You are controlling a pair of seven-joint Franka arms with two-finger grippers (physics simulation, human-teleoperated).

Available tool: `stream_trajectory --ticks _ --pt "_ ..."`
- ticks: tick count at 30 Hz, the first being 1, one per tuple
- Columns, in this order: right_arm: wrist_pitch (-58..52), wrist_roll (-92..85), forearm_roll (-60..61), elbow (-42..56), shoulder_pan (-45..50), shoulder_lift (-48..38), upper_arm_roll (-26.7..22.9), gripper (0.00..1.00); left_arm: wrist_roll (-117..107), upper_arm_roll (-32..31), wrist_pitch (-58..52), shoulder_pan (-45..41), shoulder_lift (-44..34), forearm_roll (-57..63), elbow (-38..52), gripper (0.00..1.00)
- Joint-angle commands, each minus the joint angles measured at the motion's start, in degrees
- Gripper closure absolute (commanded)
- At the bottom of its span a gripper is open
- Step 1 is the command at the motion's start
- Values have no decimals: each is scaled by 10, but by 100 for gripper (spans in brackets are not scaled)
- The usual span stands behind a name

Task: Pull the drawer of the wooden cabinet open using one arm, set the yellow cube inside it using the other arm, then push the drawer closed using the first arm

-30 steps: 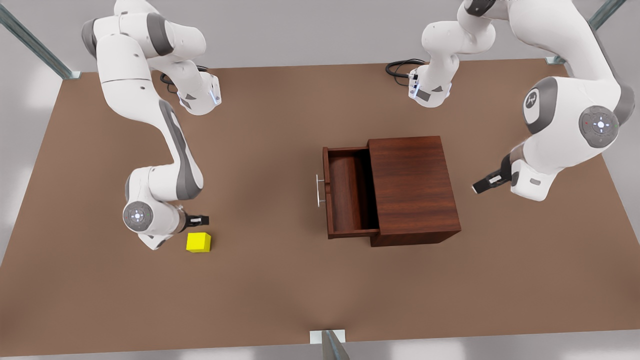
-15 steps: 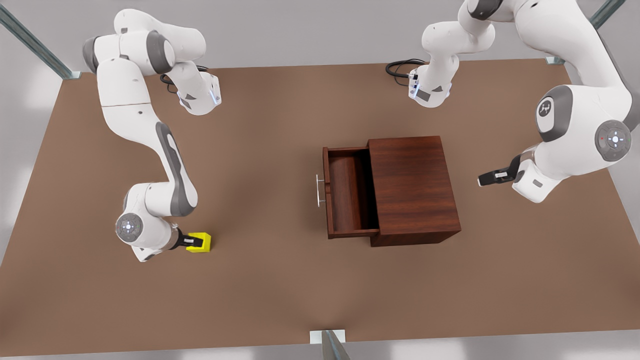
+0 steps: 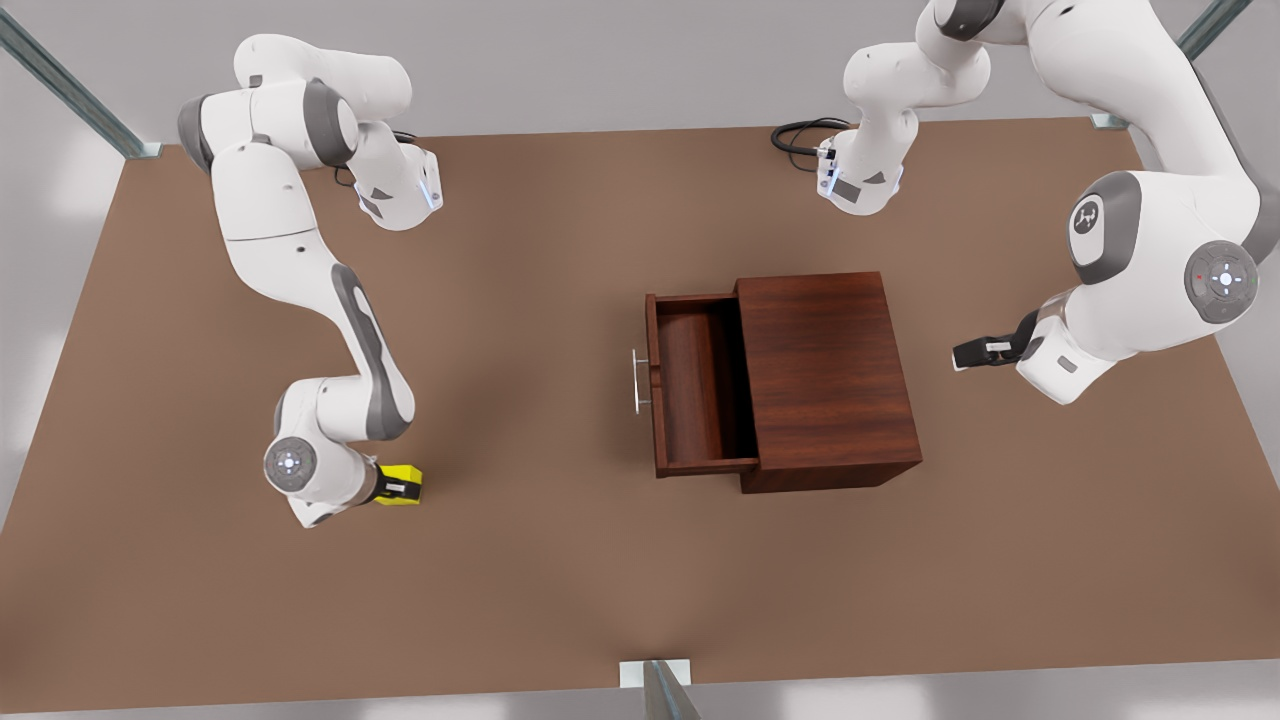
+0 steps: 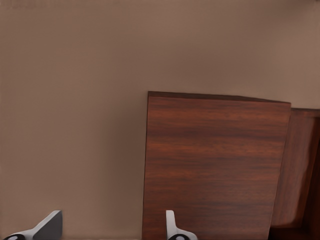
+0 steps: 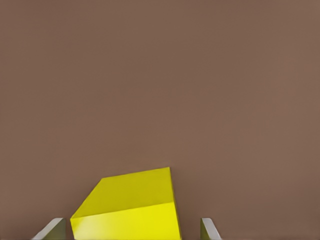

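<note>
Front view: the boxy dark reddish-brown wooden cabinet stands on the brown table, its shallow drawer pulled out. Well apart from the cabinet, the small bright yellow cube sits under the right gripper.

Left wrist view: the left gripper hangs beside the cabinet, jaws spread wide, empty.

Right wrist view: parted fingers straddle the cube without touching it.

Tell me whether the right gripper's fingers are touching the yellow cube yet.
Apart. In the right wrist view, the right gripper is open, its fingers straddling the yellow cube, with brown table visible between each finger and the cube's sides.
</note>
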Motion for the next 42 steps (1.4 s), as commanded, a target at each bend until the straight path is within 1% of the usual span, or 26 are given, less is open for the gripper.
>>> stream_trajectory --ticks 1,5,13,20,21,22,23,25,26,28,30,34,37,39,40,41,42 --pt "12 9 -4 -2 0 1 1 0 34 0 1 0 -1 1 0 0" --pt "12 9 -14 -2 0 3 3 0 34 0 0 0 -1 1 -1 0" --pt "46 7 -33 -22 -4 11 15 0 24 -1 1 -1 0 1 -2 0" --pt "57 10 -44 -28 -5 16 15 0 24 -1 1 -1 0 1 -3 0" --pt "57 11 -44 -27 -5 16 15 6 24 -1 1 -1 0 1 -3 0" --pt "57 10 -45 -27 -5 16 15 16 24 -1 0 -1 0 1 -4 0" --pt "58 10 -45 -27 -5 16 15 20 24 -1 0 -1 0 1 -4 0" --pt "58 11 -46 -26 -4 18 15 21 24 -1 0 -1 0 1 -4 0" --pt "58 13 -46 -26 -4 18 15 30 24 -1 0 -1 0 1 -4 0" --pt "54 15 -45 -26 -4 17 15 30 24 -1 0 -1 0 1 -4 0" --pt "46 15 -43 -26 -5 7 18 34 24 -1 0 -1 0 1 -4 0" --pt "-10 23 -40 -26 -2 -31 21 34 24 -1 0 -1 0 1 -5 0" --pt "-82 115 -36 -19 0 -77 62 34 23 -2 1 -1 0 10 -5 0" --pt "-120 210 -36 -2 1 -96 102 34 18 -2 0 -9 3 12 -5 0" --pt "-124 271 -36 10 1 -97 132 34 16 -2 1 -9 3 12 -5 0" --pt "-155 322 -36 39 18 -97 143 34 16 -2 0 -9 3 12 -5 0" --pt "-175 370 -37 59 41 -96 142 34 16 -2 1 -9 4 12 -5 0"
